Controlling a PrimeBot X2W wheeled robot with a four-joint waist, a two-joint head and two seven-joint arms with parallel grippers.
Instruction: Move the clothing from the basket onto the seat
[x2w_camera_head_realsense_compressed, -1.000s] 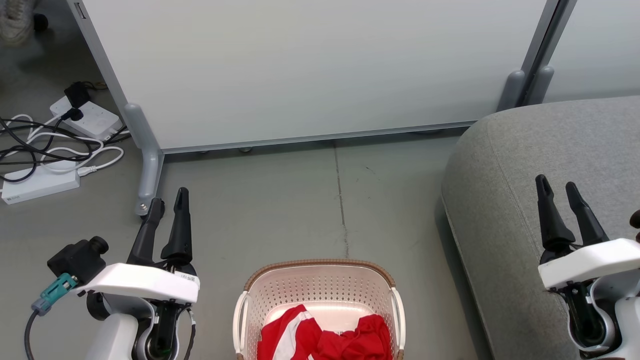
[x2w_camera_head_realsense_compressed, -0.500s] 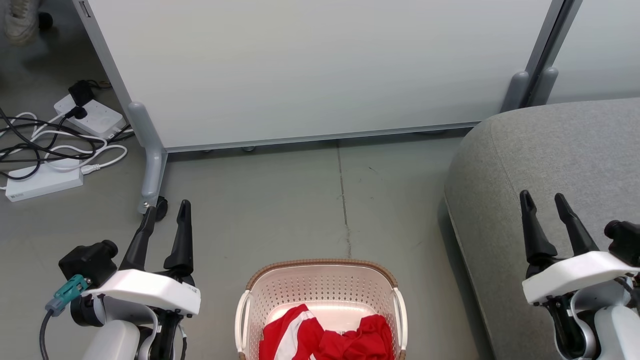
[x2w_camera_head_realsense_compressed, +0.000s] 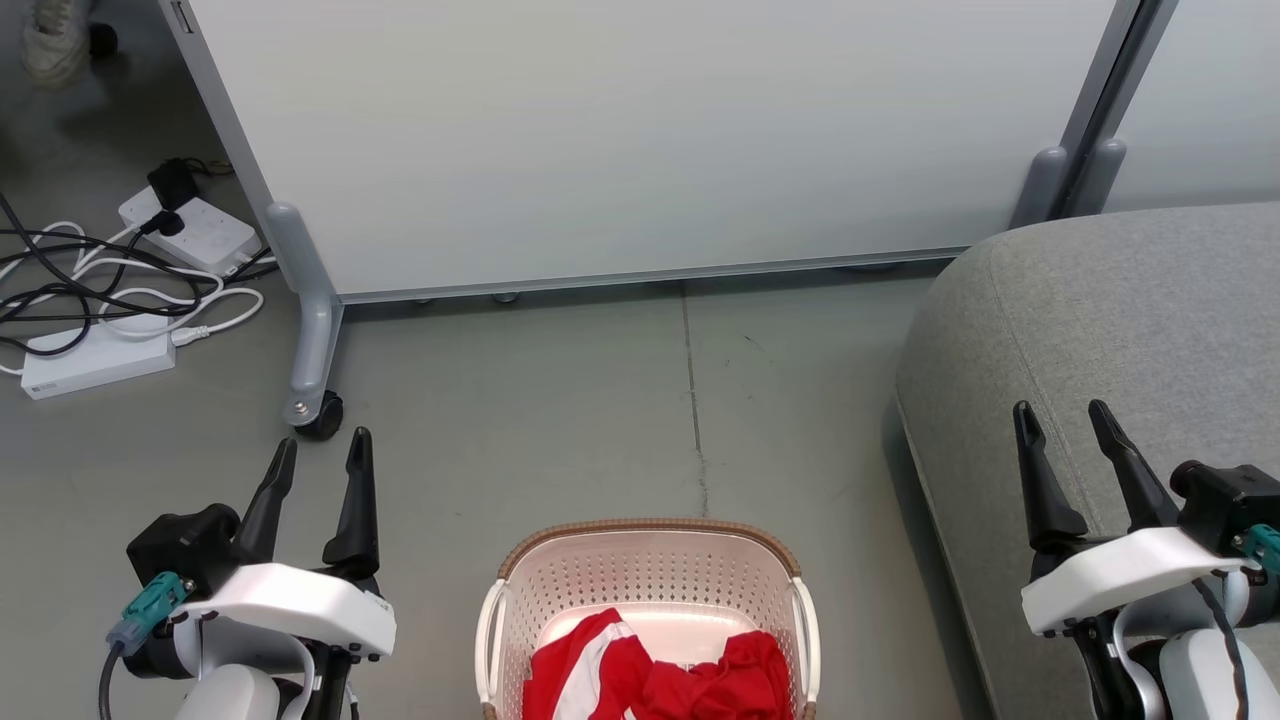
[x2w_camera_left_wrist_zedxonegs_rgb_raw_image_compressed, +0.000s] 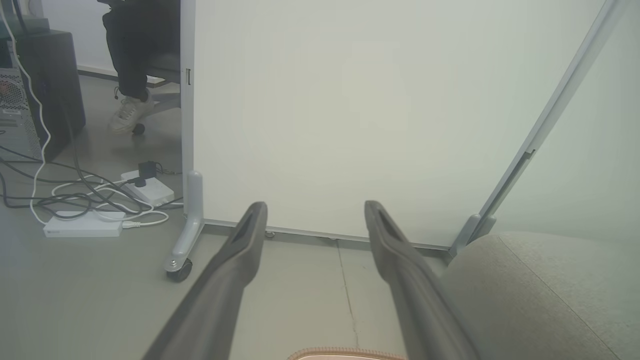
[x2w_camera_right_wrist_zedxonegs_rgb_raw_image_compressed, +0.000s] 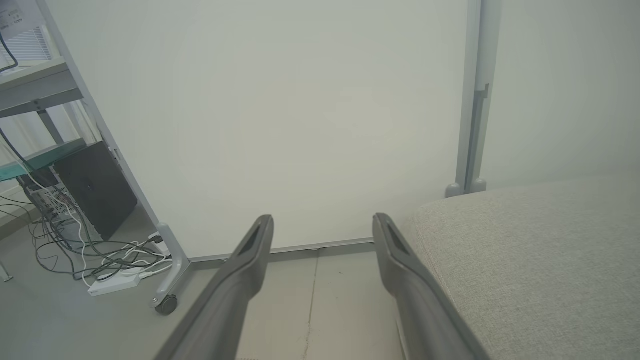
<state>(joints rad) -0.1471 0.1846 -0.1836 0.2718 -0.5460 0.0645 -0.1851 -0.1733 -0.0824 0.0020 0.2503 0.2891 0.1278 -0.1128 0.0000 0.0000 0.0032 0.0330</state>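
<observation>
Red clothing (x2w_camera_head_realsense_compressed: 655, 680) with white stripes lies crumpled in the cream basket (x2w_camera_head_realsense_compressed: 645, 575), which stands on the floor at the bottom centre of the head view; its brown rim (x2w_camera_left_wrist_zedxonegs_rgb_raw_image_compressed: 345, 354) peeks in at the bottom of the left wrist view. The grey seat (x2w_camera_head_realsense_compressed: 1110, 330) fills the right side, also seen as the seat (x2w_camera_left_wrist_zedxonegs_rgb_raw_image_compressed: 540, 295) and the seat (x2w_camera_right_wrist_zedxonegs_rgb_raw_image_compressed: 525, 255) in the wrist views. My left gripper (x2w_camera_head_realsense_compressed: 318, 455) hovers open and empty left of the basket. My right gripper (x2w_camera_head_realsense_compressed: 1060, 420) is open and empty over the seat's front edge.
A white partition panel (x2w_camera_head_realsense_compressed: 640, 140) on grey castor feet (x2w_camera_head_realsense_compressed: 310, 400) stands behind the basket. Power strips and tangled cables (x2w_camera_head_realsense_compressed: 110, 290) lie on the floor at the left. A person's shoe (x2w_camera_head_realsense_compressed: 50, 45) and leg (x2w_camera_left_wrist_zedxonegs_rgb_raw_image_compressed: 130, 65) show beyond the panel, beside a dark computer tower (x2w_camera_left_wrist_zedxonegs_rgb_raw_image_compressed: 30, 90).
The head view has shifted, so the panel and cables sit further right. Both grippers have drawn lower in the picture, the right one also leftward. The clothing lies unmoved.
</observation>
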